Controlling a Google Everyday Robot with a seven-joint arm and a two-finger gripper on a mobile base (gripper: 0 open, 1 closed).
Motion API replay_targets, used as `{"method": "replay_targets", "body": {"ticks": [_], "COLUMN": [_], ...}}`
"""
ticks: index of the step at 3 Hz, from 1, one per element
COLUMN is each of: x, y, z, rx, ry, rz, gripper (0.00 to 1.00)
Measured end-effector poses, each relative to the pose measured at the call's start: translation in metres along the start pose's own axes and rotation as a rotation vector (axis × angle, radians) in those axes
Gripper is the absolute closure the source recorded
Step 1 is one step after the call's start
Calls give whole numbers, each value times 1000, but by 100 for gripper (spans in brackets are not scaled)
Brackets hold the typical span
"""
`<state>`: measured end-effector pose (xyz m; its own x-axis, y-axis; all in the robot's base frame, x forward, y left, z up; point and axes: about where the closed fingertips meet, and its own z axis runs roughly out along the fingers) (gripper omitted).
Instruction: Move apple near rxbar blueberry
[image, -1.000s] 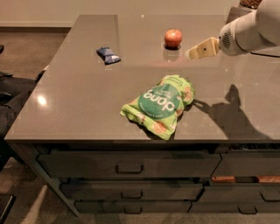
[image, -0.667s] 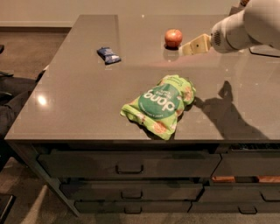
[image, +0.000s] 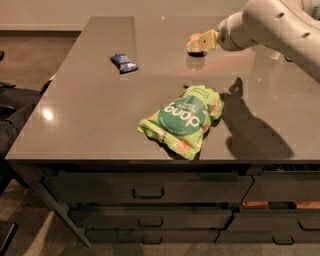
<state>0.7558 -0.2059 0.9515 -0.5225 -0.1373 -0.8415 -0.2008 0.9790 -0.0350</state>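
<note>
The gripper (image: 201, 42) is hovering right at the apple (image: 193, 36) for grasping, fully open; the next move is requiring carriage toward the rxbar blueberry (image: 124, 63), well apart leftward.

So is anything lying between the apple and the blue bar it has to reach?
Nothing visible. The gripper is right at the apple on the far side, and the tabletop from there across to the blue bar is bare. The green chip bag lies nearer the front edge, off that path.
</note>
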Motion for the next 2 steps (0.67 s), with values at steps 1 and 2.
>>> {"method": "replay_targets", "body": {"ticks": [1,2], "x": [-15,-25], "y": [-3,-13], "z": [39,84], "rx": [25,55], "ry": [-20,-39], "rz": [33,70], "gripper": [0,0]}}
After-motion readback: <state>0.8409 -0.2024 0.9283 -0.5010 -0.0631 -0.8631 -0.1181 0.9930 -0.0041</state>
